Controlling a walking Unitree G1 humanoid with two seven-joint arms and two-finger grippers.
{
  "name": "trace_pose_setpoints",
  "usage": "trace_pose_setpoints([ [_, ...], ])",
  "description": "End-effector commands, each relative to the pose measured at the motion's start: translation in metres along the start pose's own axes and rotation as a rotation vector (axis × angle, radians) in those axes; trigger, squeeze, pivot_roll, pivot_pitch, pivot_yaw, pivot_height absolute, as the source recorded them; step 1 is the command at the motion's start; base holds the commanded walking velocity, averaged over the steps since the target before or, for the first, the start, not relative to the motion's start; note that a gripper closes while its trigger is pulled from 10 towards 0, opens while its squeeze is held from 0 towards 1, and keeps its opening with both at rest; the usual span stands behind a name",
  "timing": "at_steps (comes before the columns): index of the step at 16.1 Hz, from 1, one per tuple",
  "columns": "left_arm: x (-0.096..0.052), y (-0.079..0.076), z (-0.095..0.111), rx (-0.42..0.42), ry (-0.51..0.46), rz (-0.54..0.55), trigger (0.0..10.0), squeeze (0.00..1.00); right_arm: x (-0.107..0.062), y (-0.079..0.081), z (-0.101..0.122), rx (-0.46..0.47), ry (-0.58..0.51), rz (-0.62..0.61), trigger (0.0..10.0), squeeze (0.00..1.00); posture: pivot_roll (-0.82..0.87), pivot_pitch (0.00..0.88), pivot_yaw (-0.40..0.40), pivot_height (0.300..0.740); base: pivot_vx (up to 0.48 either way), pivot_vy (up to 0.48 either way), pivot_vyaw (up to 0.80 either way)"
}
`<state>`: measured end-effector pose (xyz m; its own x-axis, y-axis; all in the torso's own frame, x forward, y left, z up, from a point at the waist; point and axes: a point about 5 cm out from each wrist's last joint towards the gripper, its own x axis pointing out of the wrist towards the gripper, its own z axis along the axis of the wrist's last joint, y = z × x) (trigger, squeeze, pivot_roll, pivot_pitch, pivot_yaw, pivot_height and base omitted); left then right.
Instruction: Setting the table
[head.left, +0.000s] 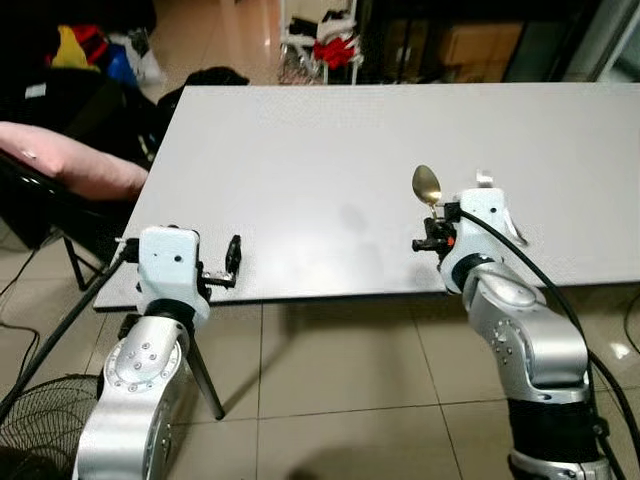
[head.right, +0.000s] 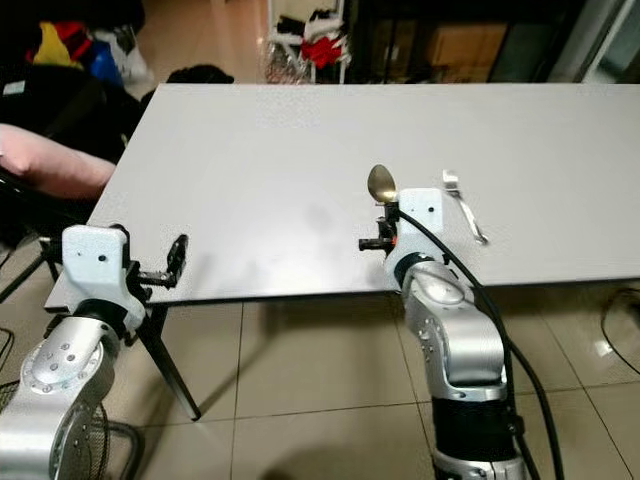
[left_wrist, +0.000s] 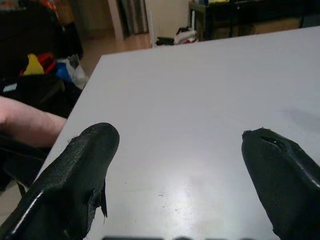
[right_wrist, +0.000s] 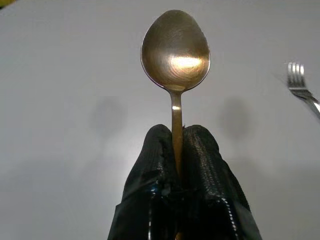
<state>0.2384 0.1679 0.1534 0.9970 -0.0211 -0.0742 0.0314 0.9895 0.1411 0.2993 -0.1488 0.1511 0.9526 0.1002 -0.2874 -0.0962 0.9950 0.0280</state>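
Observation:
A gold-toned spoon stands bowl up, its handle pinched in my right gripper, which is shut on it. That gripper hovers over the front edge of the grey table, right of centre. A silver fork lies flat on the table just right of the spoon. At the front left corner of the table my left gripper is open, and nothing sits between its fingers.
A chair with a person's bare arm on it stands against the table's left side. A floor fan is on the tiles at lower left. Clothes and clutter lie beyond the far edge. A table leg slants down beside my left arm.

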Motion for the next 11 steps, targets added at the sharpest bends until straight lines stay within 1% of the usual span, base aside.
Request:
trace_pose_setpoints([
  [1, -0.002, -0.005, 0.003, -0.006, -0.02, -0.015, 10.0, 0.0, 0.0, -0.003, 0.003, -0.003, -0.006, 0.004, 10.0, 0.0, -0.1, 0.012, 0.005, 0.74, 0.352, 0.0, 0.0],
  [3, -0.004, -0.009, 0.002, -0.011, -0.015, -0.029, 10.0, 0.0, 0.0, -0.004, 0.003, -0.005, 0.004, 0.005, 10.0, 0.0, -0.1, 0.011, 0.005, 0.74, 0.356, 0.0, 0.0],
  [6, -0.008, -0.013, -0.002, -0.013, -0.001, -0.042, 10.0, 0.0, 0.002, -0.002, 0.001, -0.038, 0.027, 0.052, 10.0, 0.0, -0.1, 0.012, 0.001, 0.74, 0.358, 0.0, 0.0],
  [8, -0.009, -0.009, -0.003, -0.012, 0.002, -0.032, 10.0, 0.0, 0.005, 0.001, 0.0, -0.048, 0.032, 0.088, 10.0, 0.0, -0.1, 0.012, -0.001, 0.74, 0.356, 0.0, 0.0],
  [11, -0.011, -0.002, -0.006, -0.007, 0.012, -0.017, 10.0, 0.0, 0.006, 0.006, -0.001, -0.048, 0.043, 0.11, 10.0, 0.0, -0.1, 0.014, 0.001, 0.74, 0.355, 0.0, 0.0],
])
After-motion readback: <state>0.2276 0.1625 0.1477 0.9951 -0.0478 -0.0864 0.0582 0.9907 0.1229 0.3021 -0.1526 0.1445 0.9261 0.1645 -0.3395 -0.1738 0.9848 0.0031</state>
